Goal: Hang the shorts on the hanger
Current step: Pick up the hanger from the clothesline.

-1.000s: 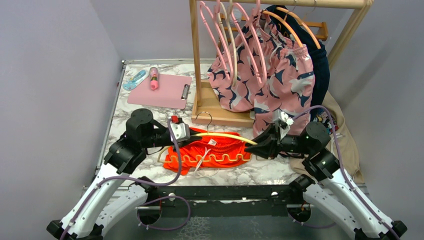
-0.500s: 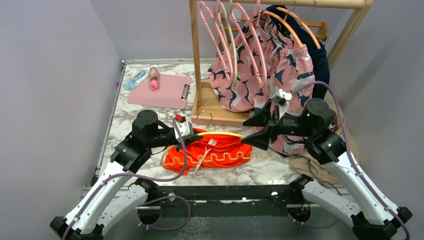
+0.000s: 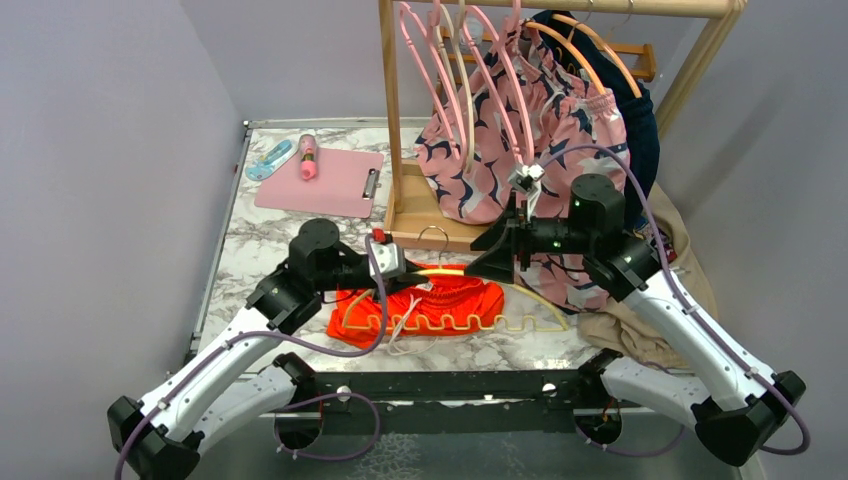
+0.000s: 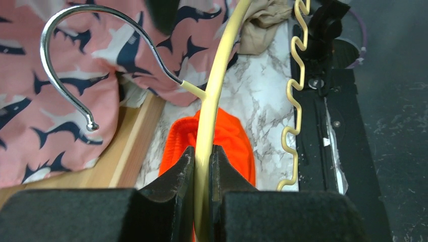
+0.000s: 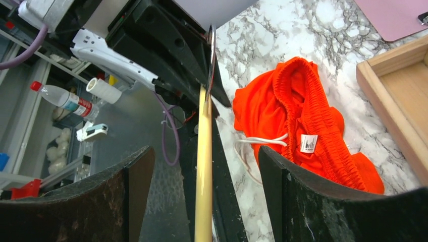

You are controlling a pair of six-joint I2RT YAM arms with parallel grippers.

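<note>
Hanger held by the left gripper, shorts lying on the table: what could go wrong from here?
1. The left gripper pinches the hanger only on its thin upper bar, and the right gripper has its jaws open around it, so it may swivel or slip.
2. The hook sits close to the pink shorts on the rack and could snag them.
3. The drawstring of the shorts lies loose near the wavy bottom bar and may catch.

Mid-frame in the top view, the left arm stretches rightward, its left gripper (image 4: 202, 151) pinched on a thin pale-yellow hanger (image 4: 218, 70). The right arm points left, and the right gripper (image 5: 204, 156) has its jaws spread wide.
</note>
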